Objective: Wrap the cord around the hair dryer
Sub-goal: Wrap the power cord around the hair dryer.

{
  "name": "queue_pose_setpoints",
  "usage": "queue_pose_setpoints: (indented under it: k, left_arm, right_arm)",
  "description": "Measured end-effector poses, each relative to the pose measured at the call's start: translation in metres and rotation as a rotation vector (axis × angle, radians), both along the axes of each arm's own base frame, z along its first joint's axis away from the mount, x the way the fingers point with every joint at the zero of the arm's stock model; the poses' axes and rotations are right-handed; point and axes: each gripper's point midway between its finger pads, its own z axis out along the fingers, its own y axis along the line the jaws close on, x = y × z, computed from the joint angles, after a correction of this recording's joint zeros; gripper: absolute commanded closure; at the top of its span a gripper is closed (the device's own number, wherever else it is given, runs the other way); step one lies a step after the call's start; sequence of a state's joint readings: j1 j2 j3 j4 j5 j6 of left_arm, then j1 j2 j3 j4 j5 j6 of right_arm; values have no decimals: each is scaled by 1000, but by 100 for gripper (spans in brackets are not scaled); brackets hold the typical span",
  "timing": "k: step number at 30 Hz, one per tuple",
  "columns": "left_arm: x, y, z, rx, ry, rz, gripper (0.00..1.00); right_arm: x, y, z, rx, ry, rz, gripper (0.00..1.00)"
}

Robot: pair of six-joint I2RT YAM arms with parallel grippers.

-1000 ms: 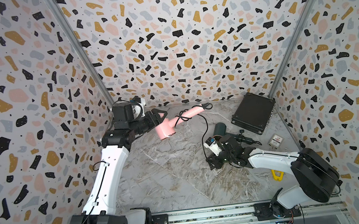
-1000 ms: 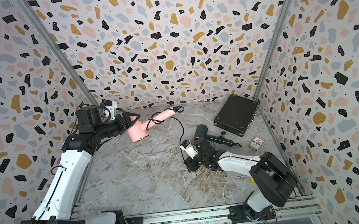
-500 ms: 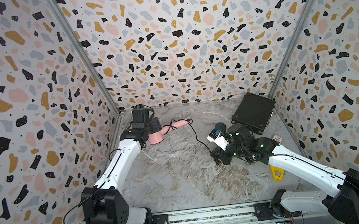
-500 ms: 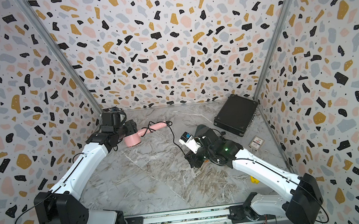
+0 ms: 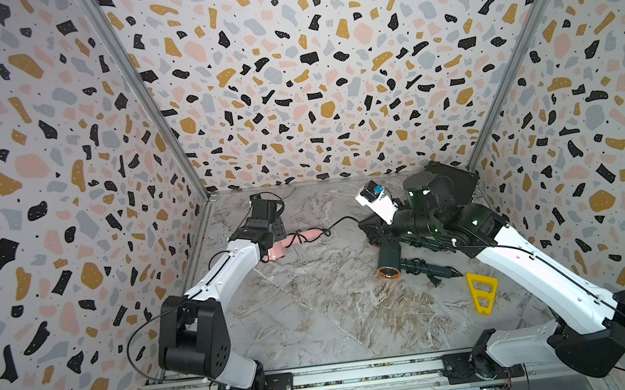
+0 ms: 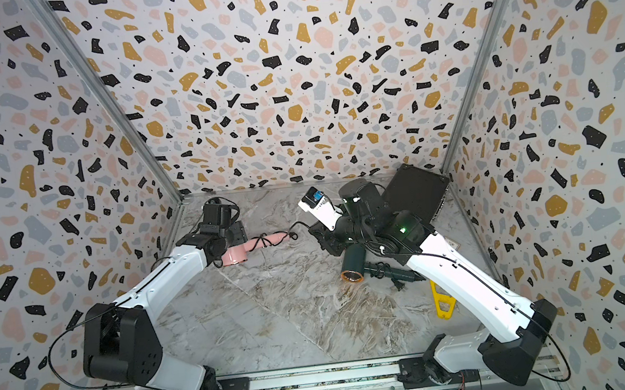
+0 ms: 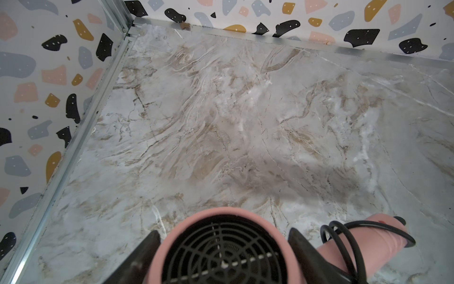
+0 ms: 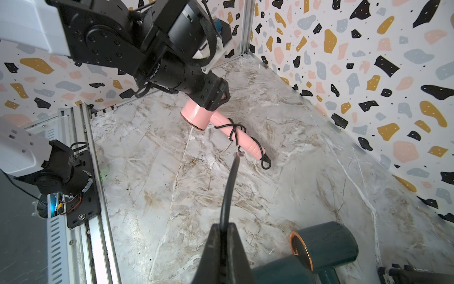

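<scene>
Left hand (image 7: 223,243) clamps the hair dryer (image 5: 275,249) at ten o'clock; right hand (image 8: 222,248) pinches its cord (image 8: 229,191) — keep it taut while winding.

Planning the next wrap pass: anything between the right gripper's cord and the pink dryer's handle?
Nothing visible. The cord runs free from the right gripper to the pink dryer over bare table; the green dryer lies aside.

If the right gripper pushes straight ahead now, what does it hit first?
Right gripper, shut on the cord, aims at the handle of the pink hair dryer; it may meet the table first, depth unclear.
</scene>
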State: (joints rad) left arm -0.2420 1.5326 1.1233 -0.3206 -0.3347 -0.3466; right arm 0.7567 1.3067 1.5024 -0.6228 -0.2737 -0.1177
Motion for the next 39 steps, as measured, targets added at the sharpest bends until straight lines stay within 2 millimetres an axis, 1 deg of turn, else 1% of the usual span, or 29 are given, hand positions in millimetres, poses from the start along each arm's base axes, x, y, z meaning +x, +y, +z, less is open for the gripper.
queue_pose_setpoints:
  k: [3,6,9,12,15,18,21,23,25,27,30,32,35,38,39]
  left_arm:
    - [-2,-3,-8,21,11,-19,100]
    - [-7,-13,-9,38,28,-64,100]
    - [-18,-28,-9,16,64,-150,100]
    - [-38,-51,-16,-53,156,-287,100]
    - [-61,-77,-25,-133,259,-425,100]
    - [-87,-107,-30,-227,338,-563,100]
    - [-107,-134,-22,-353,370,-689,100]
    - [-119,-151,-10,-452,370,-767,100]
    - [-127,-164,8,-557,343,-819,100]
    - [-131,-171,28,-673,300,-851,100]
    - [-126,-173,58,-846,211,-854,100]
    - [-119,-171,74,-939,154,-846,100]
    - [-106,-167,88,-1022,97,-815,100]
    - [-99,-164,94,-1042,71,-789,100]
    - [-97,-163,93,-1041,68,-778,100]
  right_arm:
    - [5,0,5,-14,-29,-2,100]
    - [18,2,13,-35,-73,-14,100]
    - [40,1,17,-46,-96,-41,100]
    - [71,-5,16,-55,-99,-89,100]
    - [104,-14,7,-52,-78,-133,100]
    - [141,-20,-9,-51,-33,-174,100]
    - [170,-23,-34,-62,18,-197,100]
    - [184,-27,-55,-71,66,-211,100]
    - [192,-29,-69,-65,100,-218,100]
    - [196,-34,-79,-53,129,-227,100]
    - [198,-39,-93,-31,159,-233,100]
    - [197,-43,-108,-26,186,-241,100]
    - [187,-49,-137,-28,240,-253,100]
    - [171,-55,-165,-28,299,-265,100]
    - [166,-57,-170,-25,314,-269,100]
